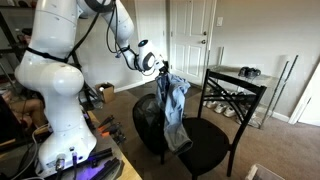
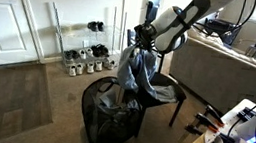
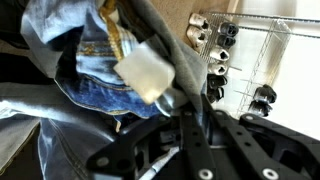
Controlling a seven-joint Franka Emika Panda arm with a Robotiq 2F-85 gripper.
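Observation:
My gripper [image 1: 163, 70] is shut on the top of a pair of blue jeans [image 1: 174, 110] and holds them in the air. The jeans hang down from the jaws over a black mesh hamper [image 2: 110, 114] and beside a black chair [image 1: 215, 125]. In an exterior view the gripper [image 2: 143, 35] sits above the hamper, with the jeans [image 2: 135, 73] draping to its rim. In the wrist view the denim [image 3: 80, 70] with a white tag [image 3: 148, 72] fills the left, pinched at the black fingers [image 3: 165, 110].
A wire shoe rack [image 2: 83, 47] with several shoes stands by the wall; it also shows in the wrist view [image 3: 235, 60]. White doors [image 2: 5, 9] are behind. A couch [image 2: 224, 70] is beyond the chair. The robot base table [image 1: 95, 160] is near.

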